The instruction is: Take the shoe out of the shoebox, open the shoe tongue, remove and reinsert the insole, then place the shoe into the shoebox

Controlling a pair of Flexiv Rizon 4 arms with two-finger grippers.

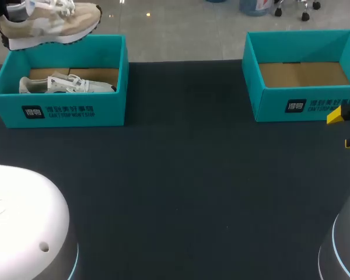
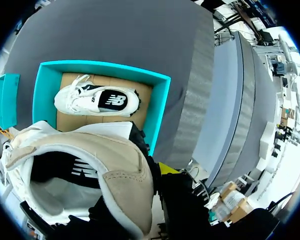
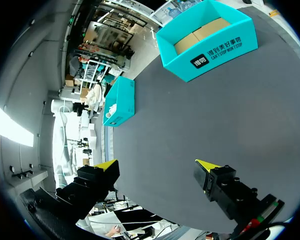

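A beige shoe (image 1: 52,20) hangs in the air above the back edge of the left teal shoebox (image 1: 58,111). My left gripper (image 2: 160,176) is shut on its heel collar; one yellow tip shows outside the heel, the other finger is hidden in the beige shoe (image 2: 90,170). A white shoe (image 1: 67,84) stands upright in that box, seen below the gripper as the white shoe (image 2: 97,100). My right gripper (image 1: 345,128) stands open and empty at the right edge, in front of the right shoebox (image 1: 303,105). In its own view the right gripper (image 3: 157,165) holds nothing.
The right teal shoebox (image 3: 210,45) holds only its brown cardboard floor. The left shoebox (image 3: 121,102) shows far ahead of the right gripper. Dark table cloth (image 1: 181,175) stretches between and in front of the boxes. Both arm bases fill the near corners.
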